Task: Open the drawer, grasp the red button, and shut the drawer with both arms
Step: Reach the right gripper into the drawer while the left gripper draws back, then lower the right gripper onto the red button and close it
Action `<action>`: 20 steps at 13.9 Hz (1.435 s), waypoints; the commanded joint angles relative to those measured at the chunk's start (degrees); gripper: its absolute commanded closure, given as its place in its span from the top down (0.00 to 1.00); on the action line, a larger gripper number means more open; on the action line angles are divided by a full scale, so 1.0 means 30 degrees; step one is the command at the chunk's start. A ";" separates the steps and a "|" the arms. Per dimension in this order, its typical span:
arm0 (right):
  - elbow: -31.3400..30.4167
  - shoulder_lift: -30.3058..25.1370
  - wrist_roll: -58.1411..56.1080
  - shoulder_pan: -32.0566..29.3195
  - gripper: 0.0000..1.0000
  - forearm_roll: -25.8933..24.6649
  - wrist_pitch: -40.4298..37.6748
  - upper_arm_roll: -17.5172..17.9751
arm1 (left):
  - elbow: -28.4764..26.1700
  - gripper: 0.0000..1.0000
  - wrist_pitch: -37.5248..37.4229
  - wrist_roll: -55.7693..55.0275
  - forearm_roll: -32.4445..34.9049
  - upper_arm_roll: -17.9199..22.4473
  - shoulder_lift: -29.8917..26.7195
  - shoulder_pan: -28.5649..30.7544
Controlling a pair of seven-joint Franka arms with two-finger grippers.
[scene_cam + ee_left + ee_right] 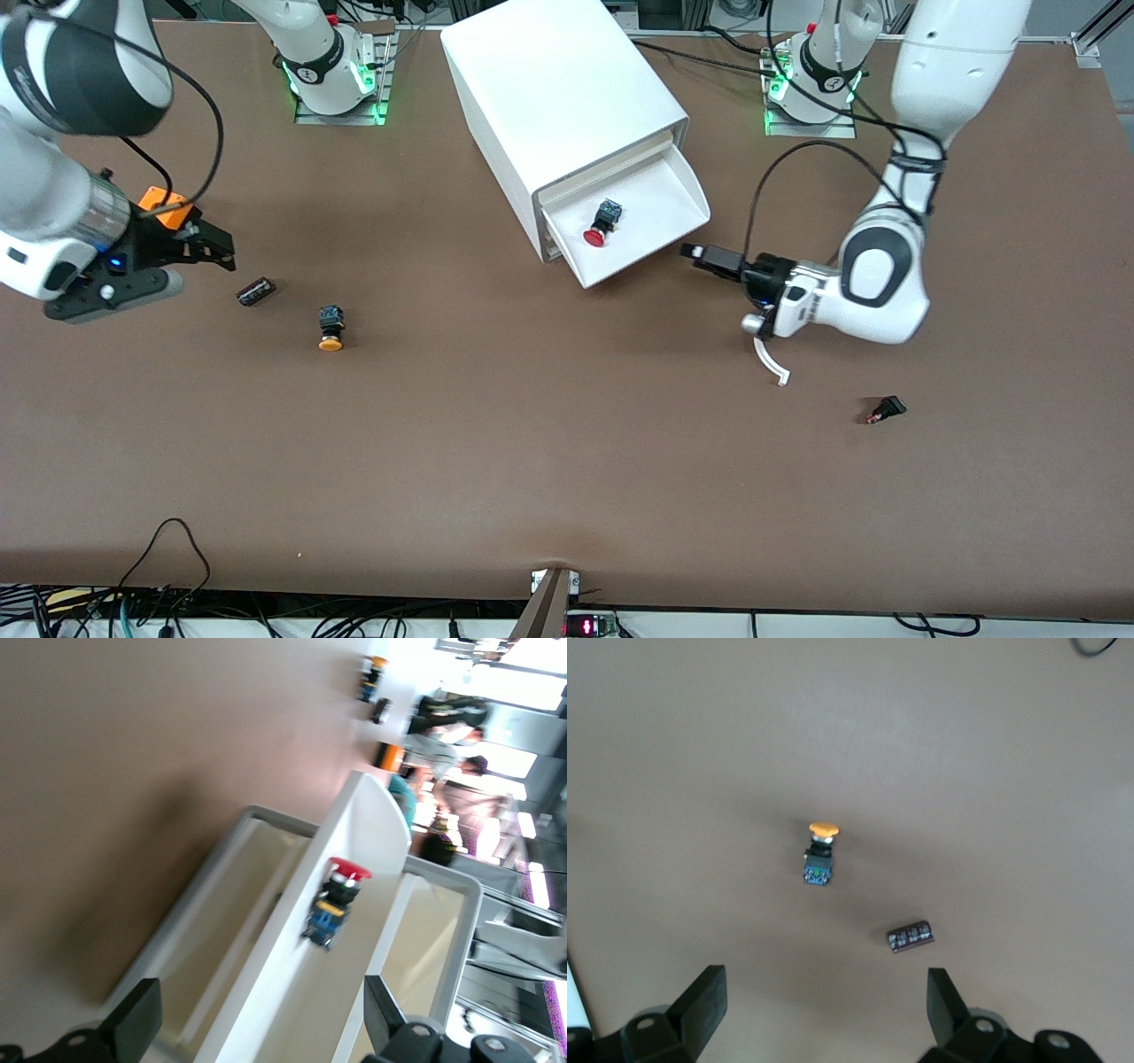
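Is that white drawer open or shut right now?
Open. The drawer sticks out of the white cabinet, and the red button lies on its side inside it.

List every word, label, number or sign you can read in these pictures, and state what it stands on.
No text can be read.
Small dark ribbed cylinder: pale marks, too blurred.
Red lit display below the table edge: too small.
Red-capped black button in the open white drawer: no label visible.

Even overhead light, soft shadows under the drawer (638,221); left wrist view blurred, overexposed glare toward 2 o'clock; right wrist view sharp
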 commanded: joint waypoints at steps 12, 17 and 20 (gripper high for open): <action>0.5478 0.4102 1.2036 0.6931 0.99 0.3306 -0.0481 0.1489 | 0.4751 1.00 0.1041 -0.6409 1.7409 -0.0089 -0.4924 0.1656; 0.9262 0.7911 2.3335 1.0917 0.99 0.3101 0.1360 0.1431 | 0.6159 1.00 0.1531 -0.7071 1.7940 -0.0150 -0.4721 0.1685; 0.9706 0.9234 2.8561 1.2707 0.99 0.2926 0.2475 0.1313 | 0.6368 1.00 0.2034 -0.6486 1.7999 -0.0179 -0.3872 0.1658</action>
